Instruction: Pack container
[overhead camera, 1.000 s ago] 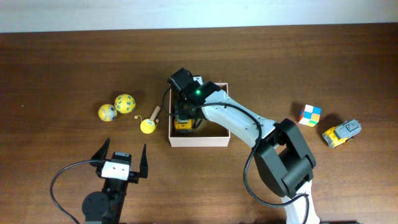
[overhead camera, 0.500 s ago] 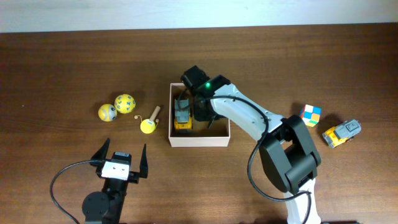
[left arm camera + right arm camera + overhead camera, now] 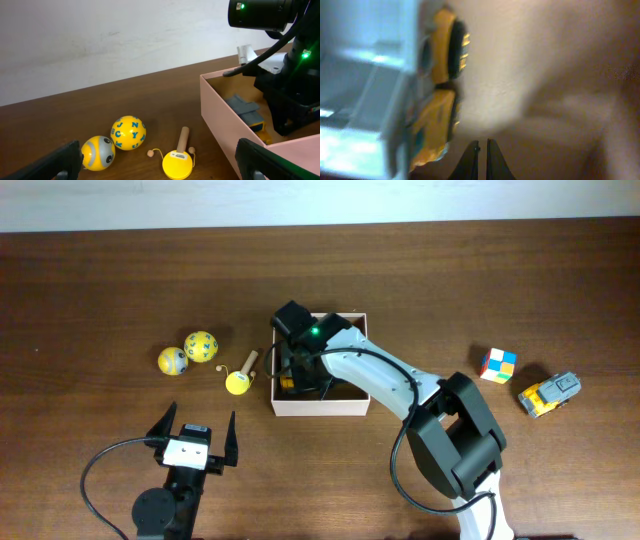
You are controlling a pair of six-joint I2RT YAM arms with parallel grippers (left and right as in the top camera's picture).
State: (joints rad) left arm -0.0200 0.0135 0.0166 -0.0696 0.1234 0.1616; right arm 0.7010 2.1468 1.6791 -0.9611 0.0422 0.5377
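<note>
I look over a dark brown wooden table [image 3: 100,280] running back to a plain white wall [image 3: 100,40]; the square, white-walled cardboard container [image 3: 320,406] sits mid-table, tan inside; my right gripper [image 3: 482,148] is down inside it, fingers pressed together on nothing, beside a yellow toy truck with a grey bed [image 3: 437,100]; my left gripper [image 3: 198,425] hangs spread wide and empty near the front edge; a yellow lettered ball [image 3: 201,346] lies left of the container.

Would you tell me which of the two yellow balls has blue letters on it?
The ball nearer the container; its neighbour has a grey patch instead of letters.
</note>
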